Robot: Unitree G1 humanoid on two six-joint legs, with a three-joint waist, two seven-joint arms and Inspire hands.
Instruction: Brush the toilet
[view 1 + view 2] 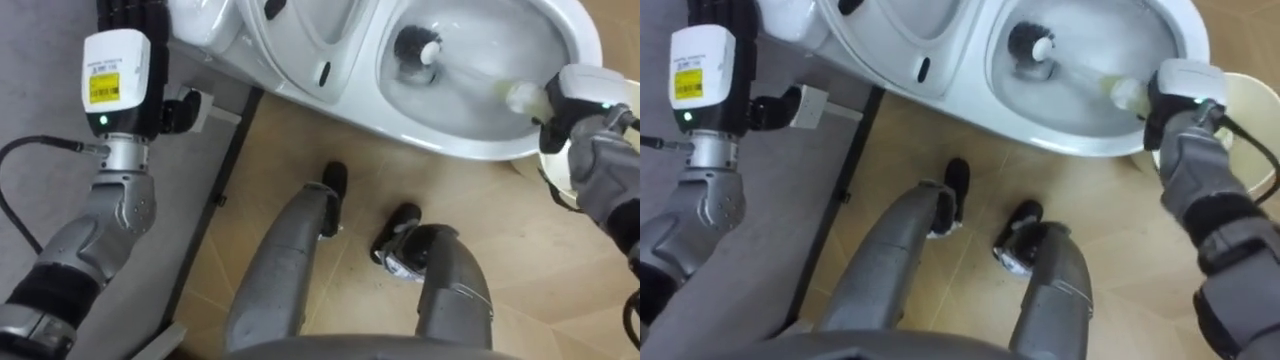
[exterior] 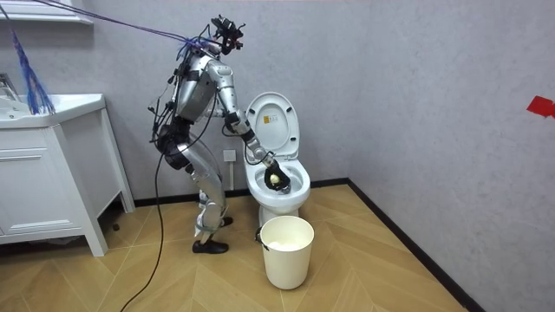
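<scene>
Toilet brush (image 1: 480, 79) was found inside the toilet bowl (image 1: 450, 140). Its bristle head (image 1: 418, 48) sat low against the inner wall towards the far side, and its shaft slanted up to the right across the rim. The right hand (image 1: 585, 100) was closed round the handle end at the bowl's right edge. I judged the grip was taken that high to keep the hand out of the bowl while the head reached the bottom. Behind the bowl the seat and lid (image 2: 270, 121) stood raised, leaving it open for the work. The robot stood close against the toilet's near side, leaning forward, presumably for reach. The left hand (image 1: 130, 12) was raised at the far left, away from the work, and it was open. The brush showed a dark rounded head with a pale centre and a pale, translucent handle. A white pail (image 2: 286, 251) stood on the floor just before the toilet.
</scene>
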